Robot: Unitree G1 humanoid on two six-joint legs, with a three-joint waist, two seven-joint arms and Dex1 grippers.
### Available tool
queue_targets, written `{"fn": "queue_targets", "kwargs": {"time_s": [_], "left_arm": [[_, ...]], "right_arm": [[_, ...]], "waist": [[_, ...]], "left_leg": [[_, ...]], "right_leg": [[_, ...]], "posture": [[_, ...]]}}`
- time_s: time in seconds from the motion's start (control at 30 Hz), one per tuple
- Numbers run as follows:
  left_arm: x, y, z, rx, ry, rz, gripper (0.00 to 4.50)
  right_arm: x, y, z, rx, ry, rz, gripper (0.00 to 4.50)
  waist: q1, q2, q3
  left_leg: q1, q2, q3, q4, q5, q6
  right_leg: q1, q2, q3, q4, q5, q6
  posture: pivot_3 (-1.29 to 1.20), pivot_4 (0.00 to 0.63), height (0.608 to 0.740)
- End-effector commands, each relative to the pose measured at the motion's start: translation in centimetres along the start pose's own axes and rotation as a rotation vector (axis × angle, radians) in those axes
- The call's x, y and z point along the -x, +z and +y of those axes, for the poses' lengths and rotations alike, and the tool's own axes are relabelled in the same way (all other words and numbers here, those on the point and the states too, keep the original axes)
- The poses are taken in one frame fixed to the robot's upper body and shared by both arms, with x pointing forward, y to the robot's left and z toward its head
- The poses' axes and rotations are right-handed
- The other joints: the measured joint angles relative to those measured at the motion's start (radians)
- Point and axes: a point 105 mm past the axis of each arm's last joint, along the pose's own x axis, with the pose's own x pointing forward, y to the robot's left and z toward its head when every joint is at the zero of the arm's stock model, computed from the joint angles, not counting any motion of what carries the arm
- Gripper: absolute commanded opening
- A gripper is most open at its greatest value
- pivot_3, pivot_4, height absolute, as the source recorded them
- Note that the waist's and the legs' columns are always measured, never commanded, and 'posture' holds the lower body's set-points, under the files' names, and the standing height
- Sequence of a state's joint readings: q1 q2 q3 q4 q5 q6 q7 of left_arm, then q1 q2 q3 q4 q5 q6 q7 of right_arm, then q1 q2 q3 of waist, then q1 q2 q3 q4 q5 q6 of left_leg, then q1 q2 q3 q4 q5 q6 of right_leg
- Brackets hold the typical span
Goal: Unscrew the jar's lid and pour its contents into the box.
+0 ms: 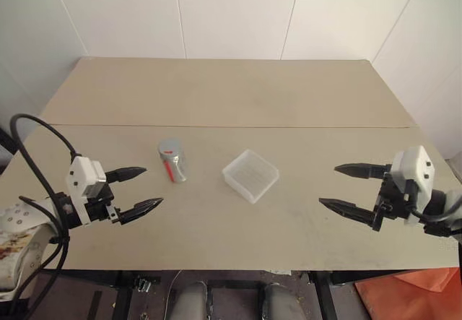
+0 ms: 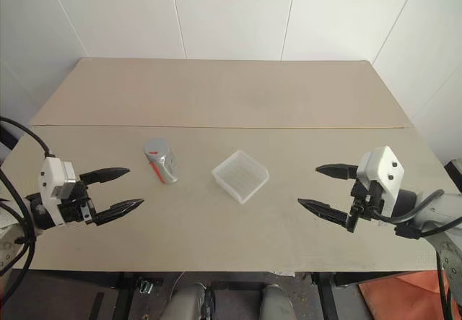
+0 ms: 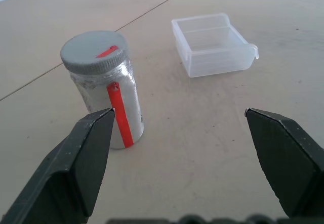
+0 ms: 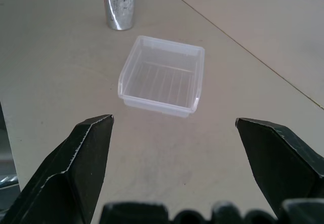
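- Your left gripper [image 1: 141, 188] sits low on the left side, and its two black fingers are spread wide apart.
- It points in toward the middle and holds nothing.
- Your right gripper [image 1: 345, 186] sits low on the right side, with its fingers spread wide too.
- It points in toward the middle and its fingers are empty.
- Both arms reach in from the sides.

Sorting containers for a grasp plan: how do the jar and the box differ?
The jar is tall, round and silvery with red marks; the box is shallow, square and translucent white. The jar is capped by its lid; the box is open-topped. Both stand on the table.
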State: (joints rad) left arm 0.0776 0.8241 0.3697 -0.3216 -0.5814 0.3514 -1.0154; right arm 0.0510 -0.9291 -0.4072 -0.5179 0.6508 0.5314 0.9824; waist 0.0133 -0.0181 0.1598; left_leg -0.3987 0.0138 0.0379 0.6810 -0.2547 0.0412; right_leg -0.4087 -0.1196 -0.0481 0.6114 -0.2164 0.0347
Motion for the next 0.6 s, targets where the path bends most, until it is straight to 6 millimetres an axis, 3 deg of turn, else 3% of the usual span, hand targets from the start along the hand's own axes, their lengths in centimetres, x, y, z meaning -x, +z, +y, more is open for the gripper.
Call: {"fn": "queue_targets", "kwargs": {"time_s": [0.03, 0.43, 0.6], "left_arm": [[0.4, 1.0, -0.1, -0.04, 0.011, -0.024, 4.47], [1.2, -1.1, -0.1, 0.033, 0.211, -0.061, 4.47], [-0.7, -1.9, -0.9, 0.068, 0.329, -0.106, 4.47]], "right_arm": [[0.2, 1.4, 0.3, 0.035, 0.027, -0.045, 4.5], [-2.7, 1.9, 1.2, 0.062, 0.048, -0.055, 4.5], [-3.9, 1.9, 1.2, 0.067, 0.014, -0.039, 4.5]], "waist": [[0.0, 0.0, 0.0], [-0.001, -0.001, 0.0], [0.007, -0.001, 0.0]], "left_leg": [[0.0, 0.0, 0.0, 0.0, 0.0, 0.0], [0.0, 0.0, 0.001, 0.0, 0.0, 0.0], [0.0, 0.0, 0.001, 0.001, 0.0, 0.0]], "right_leg": [[0.0, 0.0, 0.0, 0.0, 0.0, 0.0], [-0.001, 0.0, 0.002, 0.0, 0.001, -0.001], [0.0, 0.0, 0.002, 0.0, 0.001, -0.001]], "posture": [[0.0, 0.15, 0.74], [0.0, 0.15, 0.74], [0.0, 0.15, 0.74]]}}
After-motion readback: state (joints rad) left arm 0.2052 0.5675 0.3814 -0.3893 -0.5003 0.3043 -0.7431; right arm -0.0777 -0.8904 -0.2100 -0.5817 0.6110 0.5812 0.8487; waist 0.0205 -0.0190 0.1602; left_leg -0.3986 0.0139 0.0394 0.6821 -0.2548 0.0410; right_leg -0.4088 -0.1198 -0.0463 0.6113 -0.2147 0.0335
